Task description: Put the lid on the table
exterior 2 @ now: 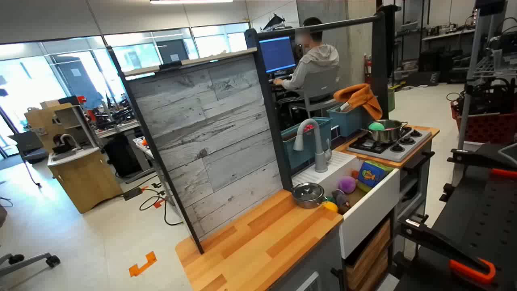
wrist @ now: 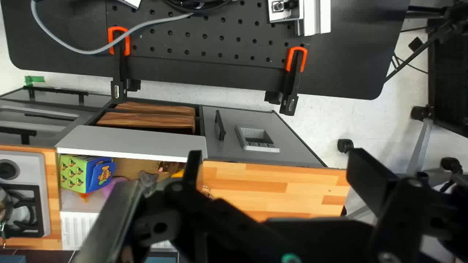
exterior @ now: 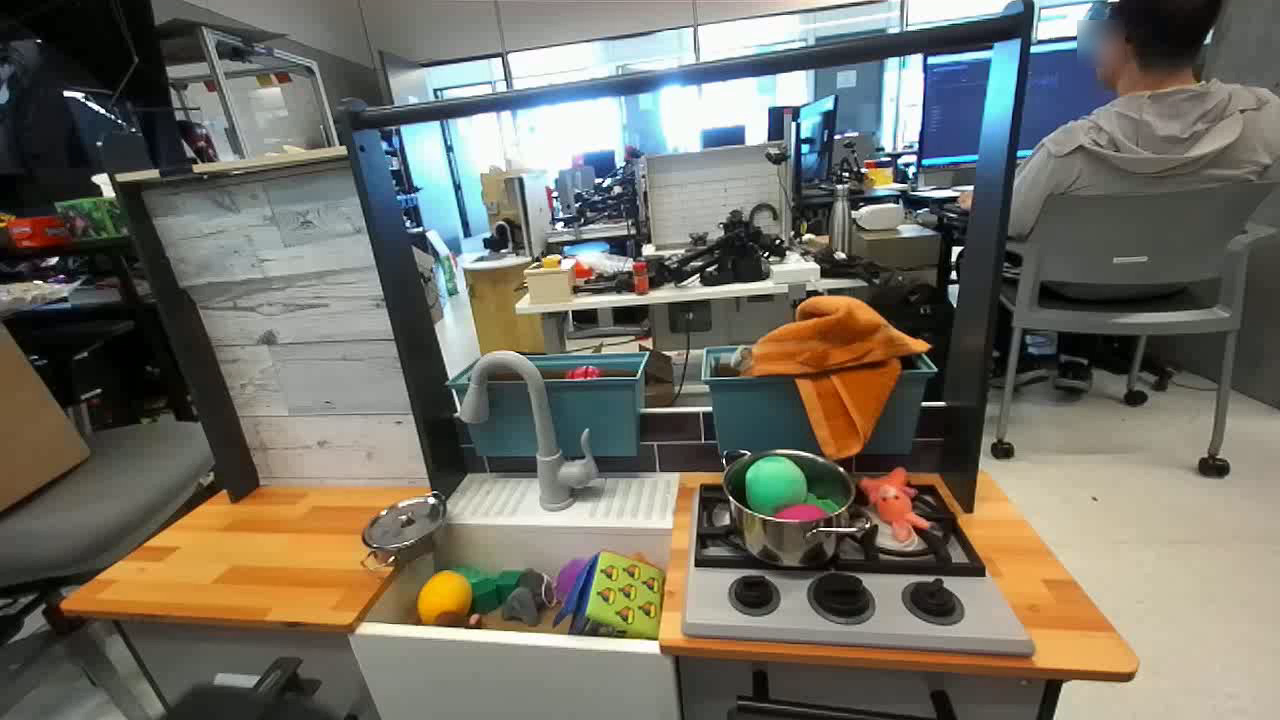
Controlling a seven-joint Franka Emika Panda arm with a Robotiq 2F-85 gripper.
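- and the black two-fingered gripper (wrist: 275,166) is spread wide, holding nothing, the long light-brown wooden worktop (wrist: 256,184) showing through the gap!
- there's the round shiny silvery metal lid (exterior 2: 307,189), at the worktop's back corner by the white sink (exterior 2: 369,214), apparently capping a shallow steel pot (exterior 2: 307,203).
- here's the crux: from the gripper it lies towards the worktop's sink edge, seemingly hidden behind the sink-side finger (wrist: 192,171) in the wrist view.
- no long axis, it's round; the small knob (exterior: 407,519) on top looks the likely hold.
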